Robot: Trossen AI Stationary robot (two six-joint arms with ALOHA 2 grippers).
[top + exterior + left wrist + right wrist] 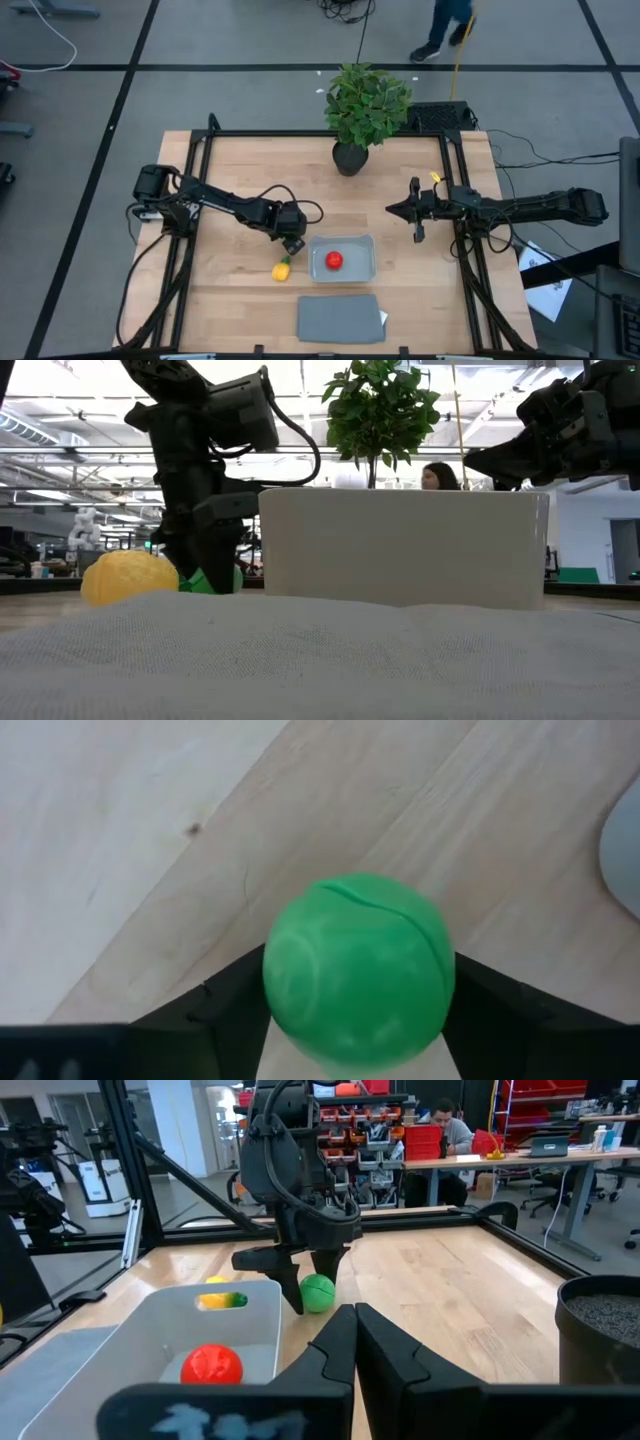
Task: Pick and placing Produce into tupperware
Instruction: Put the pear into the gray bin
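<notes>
My left arm reaches from the table's left edge toward the middle, elbow bent, wrist tipped down. Left gripper (291, 244) sits low at the tabletop, its fingers (235, 1000) spread to either side of a green ball (358, 970) and pressed close against it; the ball is on the wood. My right arm stretches in from the right edge, held level above the table. Right gripper (415, 224) hangs in the air, fingers (330, 1345) pressed together, holding nothing.
</notes>
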